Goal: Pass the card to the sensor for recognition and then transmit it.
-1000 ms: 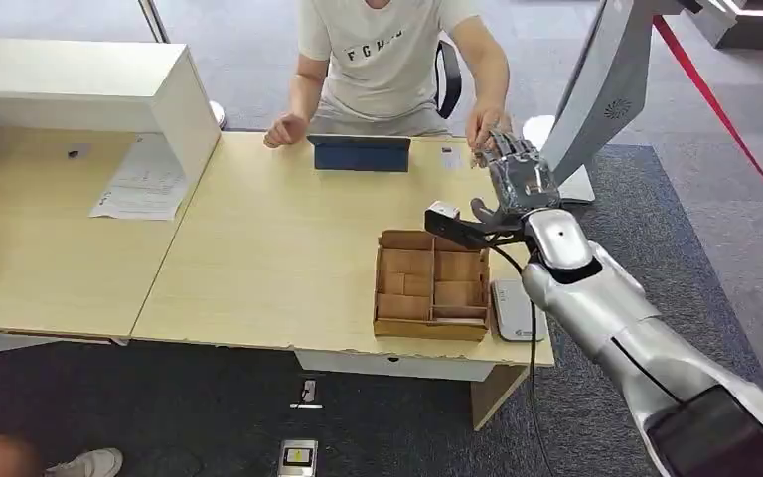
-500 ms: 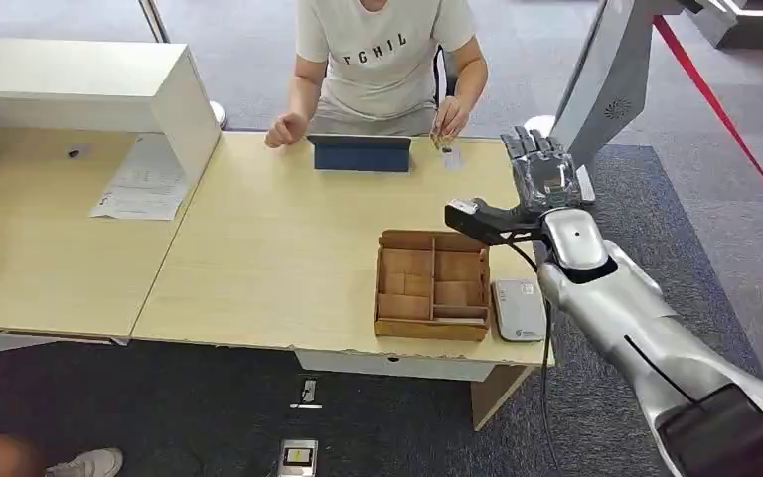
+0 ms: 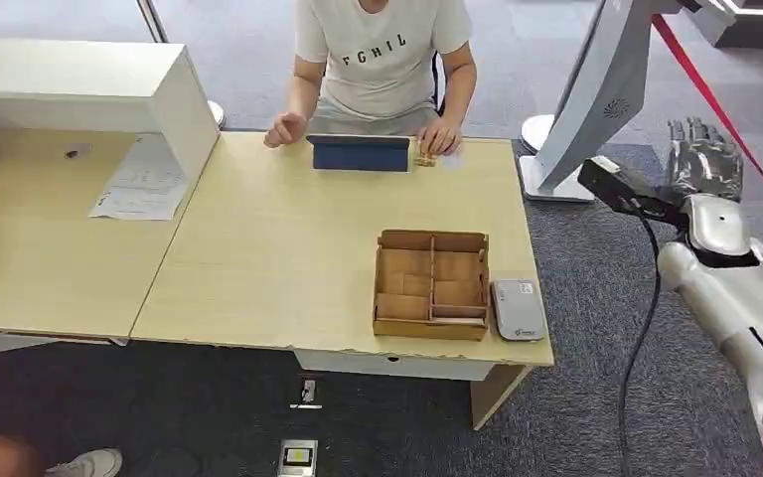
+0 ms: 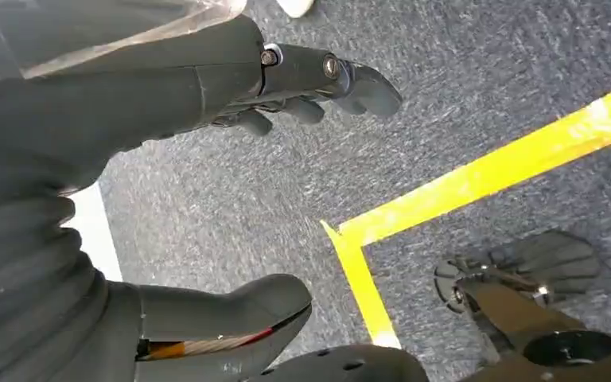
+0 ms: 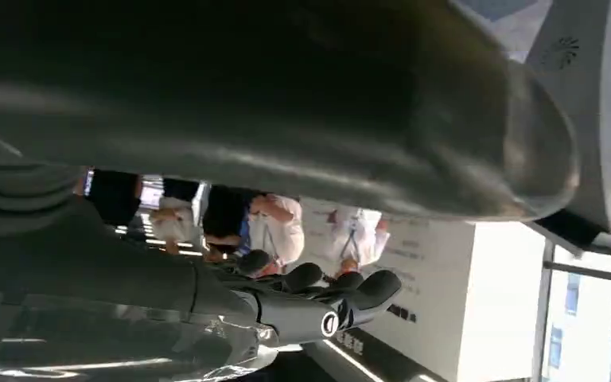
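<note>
**Right hand raised off the bench, card at the person's fingers**

Hovering beyond the right end of the bench (image 3: 288,238), over the grey carpet, the right hand (image 3: 703,159) stands with its fingers upright and spread, holding nothing; in the right wrist view the dark fingers (image 5: 342,298) lie extended with a gap between them and the thick thumb. The left hand (image 4: 231,183) points down at carpet marked with yellow tape (image 4: 477,187), its fingers and thumb apart and nothing between them.

At the far edge of the bench a seated person in a white T-shirt (image 3: 382,60) rests one hand (image 3: 439,137) on the wood; a small card (image 3: 424,157) lies at those fingers, just beside a blue folded tablet case (image 3: 360,154). Whether the card is pinched or merely touched I cannot tell.

Near the front right corner sits a wooden compartment box (image 3: 431,284), and just to its right, close against it, the flat grey card sensor (image 3: 518,309). A white box-shaped stand (image 3: 99,84) and loose papers (image 3: 142,179) occupy the left side. A white pillar base (image 3: 596,99) stands on the carpet between bench and right hand.
</note>
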You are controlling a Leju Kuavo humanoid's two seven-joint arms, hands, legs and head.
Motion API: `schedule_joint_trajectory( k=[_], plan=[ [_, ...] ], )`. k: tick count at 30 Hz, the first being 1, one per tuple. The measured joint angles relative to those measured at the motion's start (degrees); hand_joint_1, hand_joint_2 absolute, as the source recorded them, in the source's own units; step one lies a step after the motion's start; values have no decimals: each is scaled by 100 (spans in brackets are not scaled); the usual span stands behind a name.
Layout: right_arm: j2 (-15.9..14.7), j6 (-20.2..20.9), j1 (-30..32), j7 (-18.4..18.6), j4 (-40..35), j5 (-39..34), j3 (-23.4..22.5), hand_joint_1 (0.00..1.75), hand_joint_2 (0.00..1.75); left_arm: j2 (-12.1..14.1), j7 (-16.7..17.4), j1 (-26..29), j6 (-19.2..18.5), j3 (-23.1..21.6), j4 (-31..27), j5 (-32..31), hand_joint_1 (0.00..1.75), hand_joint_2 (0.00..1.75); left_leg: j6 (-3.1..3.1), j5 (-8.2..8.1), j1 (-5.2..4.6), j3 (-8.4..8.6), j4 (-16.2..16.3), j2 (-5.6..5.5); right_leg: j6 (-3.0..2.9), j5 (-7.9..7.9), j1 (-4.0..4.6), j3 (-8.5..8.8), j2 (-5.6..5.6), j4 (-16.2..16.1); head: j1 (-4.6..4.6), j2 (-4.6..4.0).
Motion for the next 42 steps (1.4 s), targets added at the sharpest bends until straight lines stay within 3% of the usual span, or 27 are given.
schedule_joint_trajectory(
  k=[7, 14, 18, 27, 30, 37, 42],
  plan=[
    [-611, -9, 467, 26, 123, -635, -370, 0, 0, 0, -109, 168, 111, 107, 0, 157, 0, 175, 1, -1, 2, -6, -1, -6, 0, 0, 3, 2, -3, -4, 2, 0],
    [-973, -134, 1284, -72, 376, -1336, -746, 0, 0, 0, -182, 319, 205, 249, 0, 372, 0, 175, 3, -3, 1, -19, -1, -8, 0, 0, 3, -3, -2, -4, 0, 0],
    [-1043, -227, 1760, -91, 618, -1761, -992, 0, 0, -2, -208, 379, 282, 347, 0, 457, 0, 175, 3, -3, 2, -20, -2, -13, 2, -2, 3, -8, -6, -5, 0, 0],
    [-1073, -964, 3182, -476, 1047, -2987, -1654, 0, 0, -17, -400, 385, 326, 476, -2, 509, 0, 175, 1, -5, 15, -14, -3, -43, 6, -13, 15, 5, -22, -14, 4, 0],
    [-975, -1084, 3882, -803, 1143, -3719, -1933, 0, 0, -24, -457, 407, 225, 483, -4, 514, 0, 175, 1, -5, 15, -23, -6, -75, 6, -18, 13, 11, -46, -13, 0, 0],
    [-299, -1036, 5195, -1572, 1353, -4912, -2752, 0, 0, -35, -429, 401, 267, 487, -7, 542, 0, 175, -4, -10, 21, -12, -17, -58, -3, -23, 22, 9, -37, -13, 4, 0],
    [332, -968, 5615, -1681, 1502, -5533, -3266, 0, 0, -42, -448, 403, 365, 487, -26, 570, 0, 175, -6, -7, 18, -8, -19, -51, -8, -22, 19, 4, -34, -7, 9, 0]
  ],
)
